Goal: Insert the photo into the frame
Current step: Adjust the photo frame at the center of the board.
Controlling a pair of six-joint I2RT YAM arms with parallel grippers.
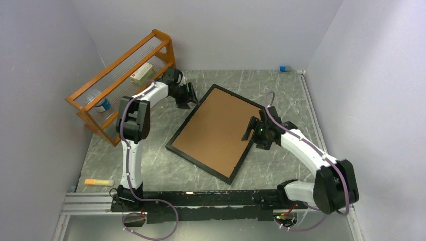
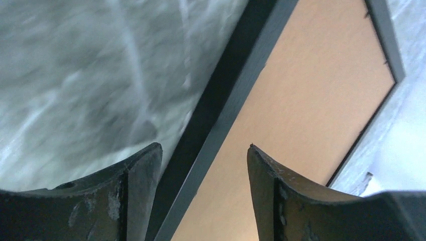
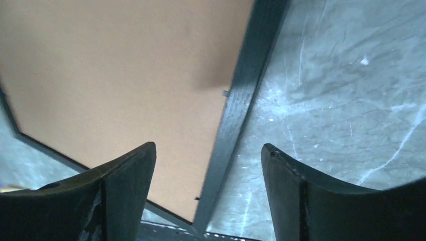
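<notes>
Grey marbled bench between pale walls, with an orange rack along its left edge. The frame lies mid-bench, skewed, with its brown backing board facing up. The left gripper is spread astride the frame's border on the side toward the far-left corner. The right gripper, also spread, straddles the border toward the right edge.

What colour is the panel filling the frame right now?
Plain light brown, no pattern. The backing board inside the black frame shows best in the top external view.
</notes>
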